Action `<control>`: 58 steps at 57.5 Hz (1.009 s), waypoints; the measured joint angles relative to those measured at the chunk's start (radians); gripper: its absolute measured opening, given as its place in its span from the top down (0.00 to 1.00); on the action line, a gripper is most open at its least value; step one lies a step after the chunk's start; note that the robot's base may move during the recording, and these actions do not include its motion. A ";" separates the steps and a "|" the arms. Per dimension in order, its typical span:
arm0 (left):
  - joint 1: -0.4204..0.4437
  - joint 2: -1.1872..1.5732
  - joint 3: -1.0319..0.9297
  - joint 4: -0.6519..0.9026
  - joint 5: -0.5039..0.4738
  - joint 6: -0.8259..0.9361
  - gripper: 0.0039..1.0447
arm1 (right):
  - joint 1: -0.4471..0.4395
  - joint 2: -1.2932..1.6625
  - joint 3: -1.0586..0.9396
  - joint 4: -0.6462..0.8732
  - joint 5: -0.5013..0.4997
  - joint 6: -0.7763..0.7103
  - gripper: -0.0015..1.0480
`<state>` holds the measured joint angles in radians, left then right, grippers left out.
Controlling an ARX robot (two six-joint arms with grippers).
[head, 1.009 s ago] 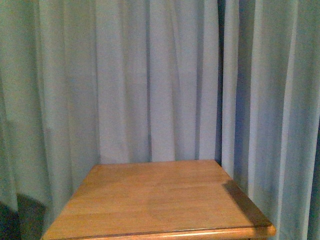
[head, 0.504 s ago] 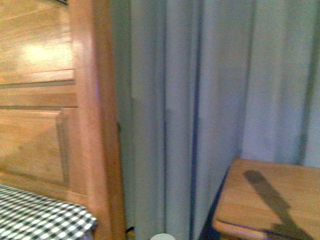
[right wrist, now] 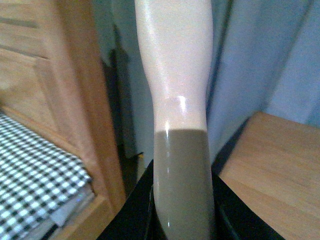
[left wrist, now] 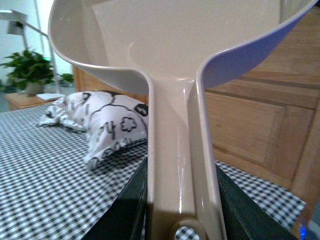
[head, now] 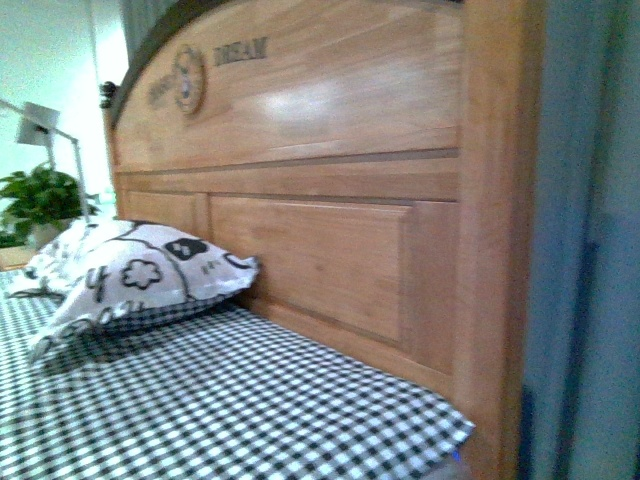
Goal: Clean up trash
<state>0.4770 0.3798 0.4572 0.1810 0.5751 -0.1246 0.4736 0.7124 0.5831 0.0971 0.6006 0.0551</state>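
No trash shows in any view. In the left wrist view my left gripper (left wrist: 181, 220) is shut on the handle of a pale beige dustpan (left wrist: 175, 55), whose scoop rises above the bed. In the right wrist view my right gripper (right wrist: 182, 220) is shut on a brush handle (right wrist: 175, 90), cream at its far part and grey-brown near the jaws. The brush head is out of view. Neither arm appears in the front view.
A bed with a black-and-white checked sheet (head: 220, 410) and a tall wooden headboard (head: 330, 200) fills the front view. A white pillow with black doodles (head: 140, 275) lies against it. Grey curtain (head: 590, 250) hangs to the right. A wooden bedside table (right wrist: 275, 170) stands beside the bed.
The front view has swung left: from the bedside table and curtain, past the headboard's edge, to the bed, headboard and pillow.
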 joint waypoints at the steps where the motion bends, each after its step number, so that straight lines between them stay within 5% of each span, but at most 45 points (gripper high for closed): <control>1: 0.000 0.000 0.000 0.000 0.000 0.000 0.73 | 0.000 0.000 0.000 0.000 0.000 0.000 0.81; 49: 0.002 0.000 0.000 0.000 0.003 -0.002 0.73 | 0.000 0.000 -0.001 0.000 0.001 -0.003 0.81; 58: 0.003 0.097 0.124 -0.358 -0.082 0.167 0.73 | 0.000 0.001 -0.001 0.000 -0.003 -0.003 0.81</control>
<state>0.4805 0.4767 0.5812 -0.1768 0.4931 0.0425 0.4740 0.7132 0.5819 0.0971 0.5976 0.0521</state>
